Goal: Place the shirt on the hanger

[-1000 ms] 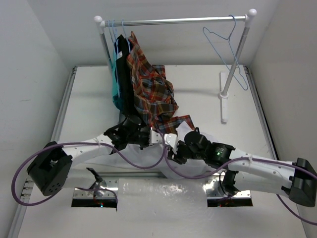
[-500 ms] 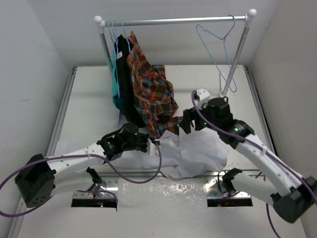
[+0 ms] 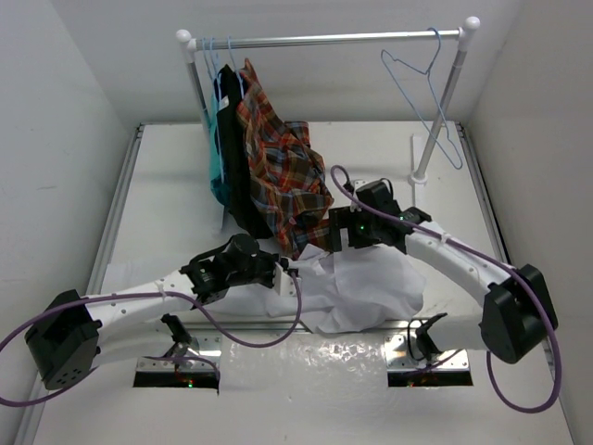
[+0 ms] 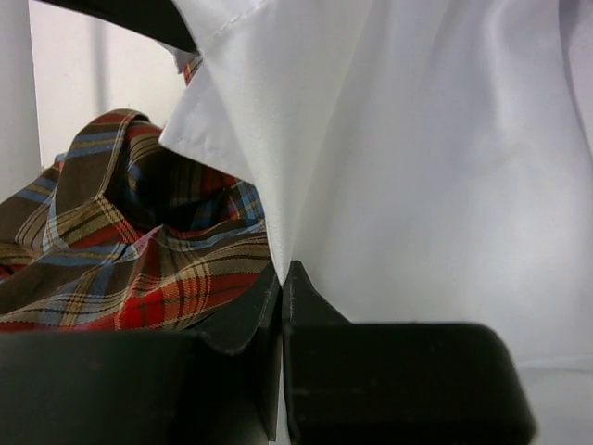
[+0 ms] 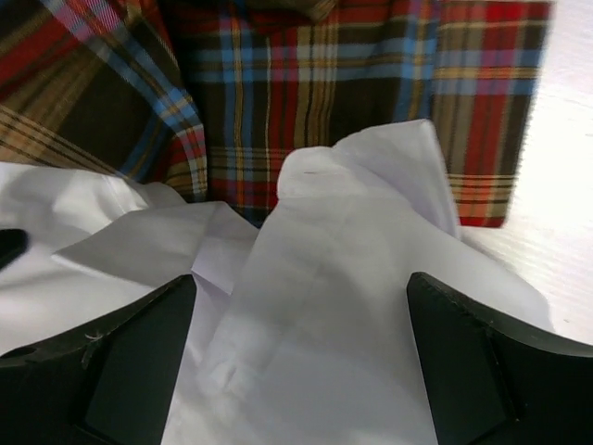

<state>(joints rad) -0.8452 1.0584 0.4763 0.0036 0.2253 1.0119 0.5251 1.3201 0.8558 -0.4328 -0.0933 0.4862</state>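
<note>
Currently our left fingers (image 4: 232,343) clamp a fold of the white shirt (image 3: 371,278), while the right fingers (image 5: 120,362) hover spread above it. Next, we'd have them grip it, then lift toward the hanger (image 3: 424,104).

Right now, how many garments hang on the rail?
3, bunched at the left end of the rail: a teal garment outermost, a black garment next, then the red plaid shirt. Others may be hidden between them.

Table (image 3: 167,204) bears the crumpled shirt (image 3: 371,287) — and a rack (image 3: 419,176)
</note>
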